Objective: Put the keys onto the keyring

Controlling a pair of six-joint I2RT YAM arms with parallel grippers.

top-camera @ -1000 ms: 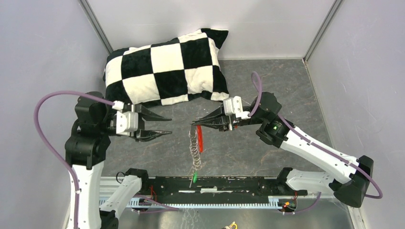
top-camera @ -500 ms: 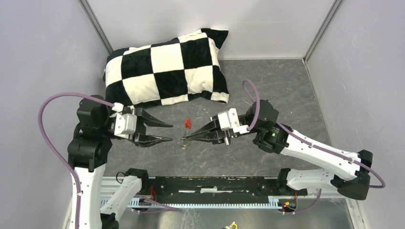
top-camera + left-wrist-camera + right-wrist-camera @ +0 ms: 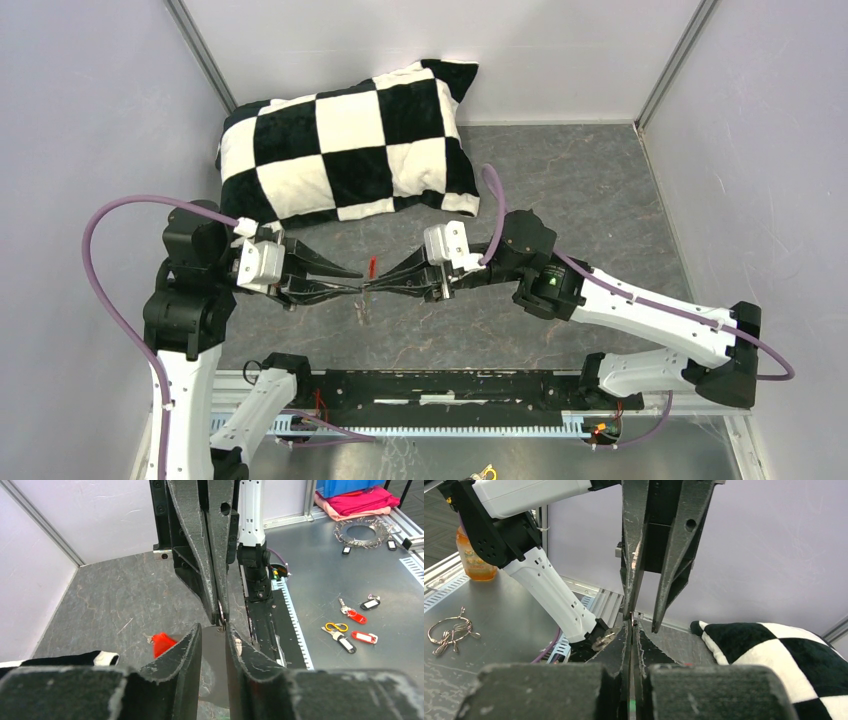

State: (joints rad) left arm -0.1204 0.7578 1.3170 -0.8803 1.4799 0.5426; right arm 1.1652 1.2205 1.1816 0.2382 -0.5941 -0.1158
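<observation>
Keyring [image 3: 162, 644] is out past the black rail [image 3: 450, 385] that carries my bases, over the middle of the grey table [image 3: 560, 190], where my two arms meet nose to nose. My right gripper [image 3: 632, 624] has its jaws pressed together with only a hairline seam between them, and it pinches the ring at the very tips. The red fob [image 3: 373, 266] sticks out just on the far side of those tips, and I cannot tell whether it hangs free or touches the table. Low in the seam a sliver of green [image 3: 630, 705] shows, too little of it to name. My left gripper [image 3: 213, 628] faces the right one with its jaws partly apart, one finger on each side of the right tips. I see nothing gripped in it, and I cannot tell whether a finger touches the ring's wire. Farther back, well apart from both grippers, the black-and-white checked pillow [image 3: 350, 140] lies in the far left corner.
</observation>
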